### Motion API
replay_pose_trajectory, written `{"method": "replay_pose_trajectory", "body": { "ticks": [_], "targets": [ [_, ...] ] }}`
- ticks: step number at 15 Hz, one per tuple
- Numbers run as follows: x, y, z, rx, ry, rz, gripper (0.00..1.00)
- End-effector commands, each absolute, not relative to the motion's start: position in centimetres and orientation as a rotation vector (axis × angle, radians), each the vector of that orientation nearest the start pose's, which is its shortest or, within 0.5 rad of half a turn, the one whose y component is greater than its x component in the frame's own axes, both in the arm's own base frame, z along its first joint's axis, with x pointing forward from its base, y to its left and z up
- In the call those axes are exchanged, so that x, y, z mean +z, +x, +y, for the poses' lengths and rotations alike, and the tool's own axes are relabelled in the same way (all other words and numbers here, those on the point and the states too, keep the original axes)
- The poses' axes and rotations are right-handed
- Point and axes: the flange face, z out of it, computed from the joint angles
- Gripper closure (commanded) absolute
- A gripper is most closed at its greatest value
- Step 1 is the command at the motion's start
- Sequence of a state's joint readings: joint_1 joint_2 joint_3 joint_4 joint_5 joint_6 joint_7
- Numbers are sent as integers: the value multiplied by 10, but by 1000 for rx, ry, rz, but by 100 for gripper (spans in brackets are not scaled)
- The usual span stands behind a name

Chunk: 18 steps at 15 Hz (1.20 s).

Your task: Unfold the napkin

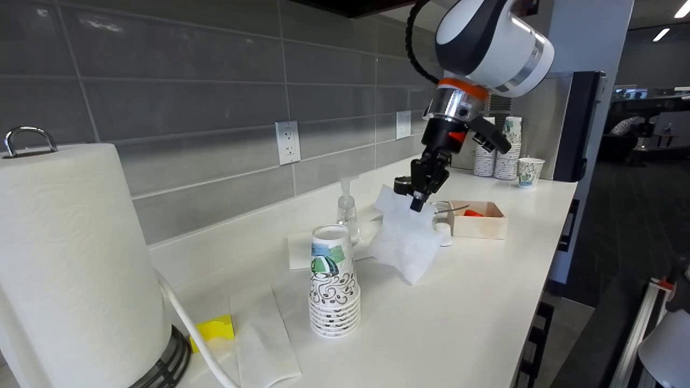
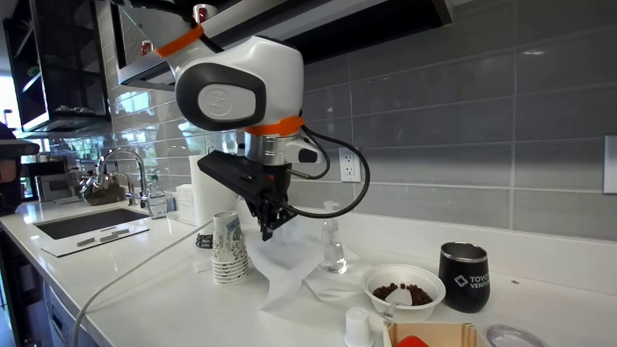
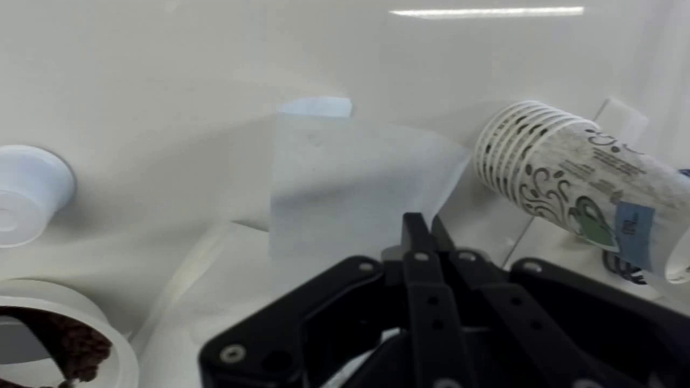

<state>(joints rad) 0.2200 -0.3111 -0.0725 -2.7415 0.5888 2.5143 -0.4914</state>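
Note:
A thin white napkin hangs partly opened from my gripper, its lower corner pointing down near the counter. In an exterior view the napkin droops in folds with a pointed end at the counter. My gripper is above it, fingers together. In the wrist view the fingertips are closed on one edge of the napkin, which spreads out to the left and beyond them. A second white cloth or napkin lies on the counter behind, partly hidden by the held one.
A stack of paper cups stands near the napkin. A clear soap dispenser is behind it. A bowl of brown pellets, a black mug, a small white cup and a wooden box stand nearby. A folded napkin lies beside the paper roll.

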Motion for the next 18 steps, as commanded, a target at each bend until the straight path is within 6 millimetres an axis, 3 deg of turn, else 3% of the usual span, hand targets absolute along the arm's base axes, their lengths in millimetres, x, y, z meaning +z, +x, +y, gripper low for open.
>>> {"method": "replay_pose_trajectory", "body": {
  "ticks": [1, 5, 8, 18],
  "targets": [
    [339, 377, 80, -217, -2668, -248, 100],
    [348, 372, 101, -251, -2574, -215, 100],
    [345, 371, 105, -265, -2506, -165, 100],
    [279, 370, 68, -129, -2484, 18, 100]
  ]
}}
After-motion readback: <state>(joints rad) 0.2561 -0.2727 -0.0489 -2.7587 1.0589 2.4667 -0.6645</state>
